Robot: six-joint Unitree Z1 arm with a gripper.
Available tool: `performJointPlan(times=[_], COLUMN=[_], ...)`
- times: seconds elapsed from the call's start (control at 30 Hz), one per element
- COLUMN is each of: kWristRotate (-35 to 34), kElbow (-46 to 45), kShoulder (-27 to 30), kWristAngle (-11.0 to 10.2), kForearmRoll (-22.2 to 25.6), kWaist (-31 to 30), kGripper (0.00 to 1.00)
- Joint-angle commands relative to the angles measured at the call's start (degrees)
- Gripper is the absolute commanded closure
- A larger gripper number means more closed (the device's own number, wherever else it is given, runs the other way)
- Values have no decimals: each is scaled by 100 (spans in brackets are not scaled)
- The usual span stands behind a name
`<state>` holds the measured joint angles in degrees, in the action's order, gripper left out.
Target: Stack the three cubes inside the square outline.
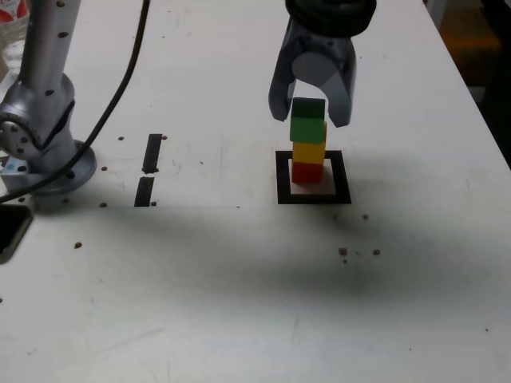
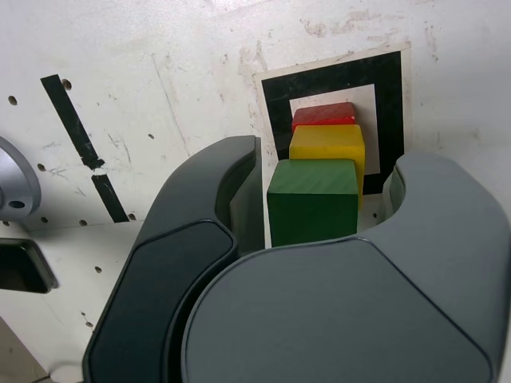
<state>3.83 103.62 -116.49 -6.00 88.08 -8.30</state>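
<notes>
Inside the square outline stands an upright stack: the red cube at the bottom, the yellow cube on it, the green cube on top. My gripper hangs over the stack, open, one finger on each side of the green cube. In the wrist view a thin gap shows between the green cube and one finger, while the other finger lies close against it. Below it the yellow cube, the red cube and the outline show.
Two short black strips lie on the white table at the exterior view's left. Further left stands the arm's grey base, with a black cable running past it. A dark object sits at the left edge.
</notes>
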Motion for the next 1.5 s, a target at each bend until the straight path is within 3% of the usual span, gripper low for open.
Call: performJointPlan(times=[0.0,0.2,0.53,1.0,1.13,1.27,1.33,1.47], kWristRotate=[13,13,13,-381,-618,-828,-893,-1059], kElbow=[-4,27,-59,-1358,-1904,-2452,-2721,-3657], kShoulder=[-12,101,939,2029,2212,2278,2292,2330], kWristAngle=[2,-92,-553,-596,-483,-183,-26,454], kForearmRoll=[8,28,117,115,62,-116,-331,-1232], kWaist=[13,13,13,99,122,143,150,153], kGripper=[35,31,29,29,29,29,29,29])
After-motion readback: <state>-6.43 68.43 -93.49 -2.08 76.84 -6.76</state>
